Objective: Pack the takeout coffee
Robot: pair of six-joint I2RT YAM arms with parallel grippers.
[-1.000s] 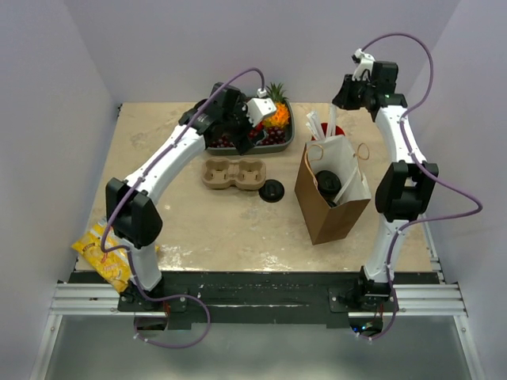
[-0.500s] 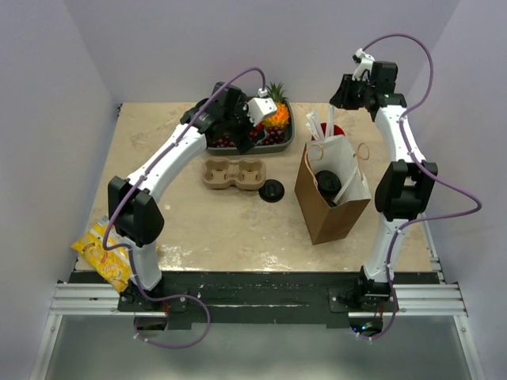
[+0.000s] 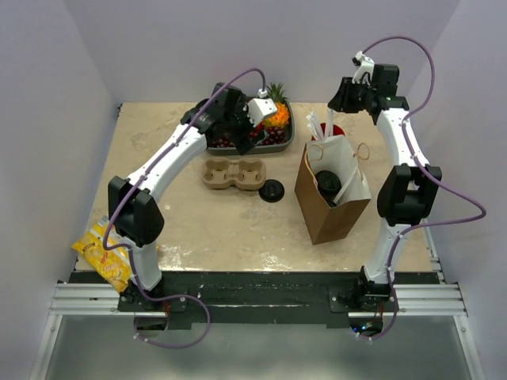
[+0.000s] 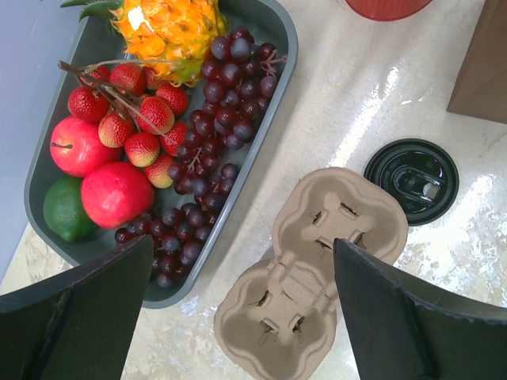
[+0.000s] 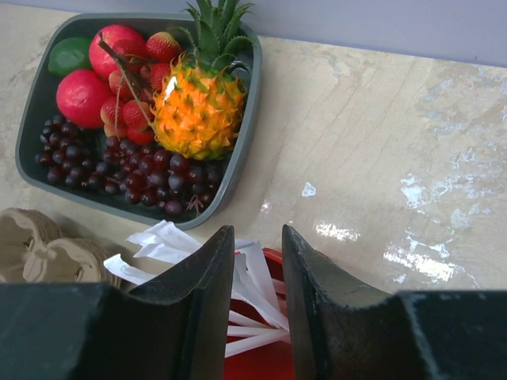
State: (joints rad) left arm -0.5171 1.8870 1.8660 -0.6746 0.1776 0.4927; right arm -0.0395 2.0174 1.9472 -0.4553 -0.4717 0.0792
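Note:
The takeout coffee (image 3: 329,184) shows only as a dark round lidded top, deep inside the open brown paper bag (image 3: 317,212) at the right of the table. My right gripper (image 5: 257,233) hangs behind the bag over the red cup of white straws (image 5: 261,360). It is open by a narrow gap with nothing between its fingers. In the top view the right gripper (image 3: 346,93) is at the back right. My left gripper (image 4: 242,245) is wide open and empty, above the tan cup carrier (image 4: 313,269). A loose black lid (image 4: 412,180) lies on the table beside the carrier.
A grey tray (image 4: 265,119) of grapes, strawberries, apples, a lime and a pineapple sits at the back, left of the red cup (image 3: 333,131). A yellow snack packet (image 3: 101,253) hangs over the near left table edge. Walls close in on three sides.
The right gripper's jaws have spread a little wider and its wrist has shifted slightly toward the front. The left arm, bag, lid and carrier have stayed put.

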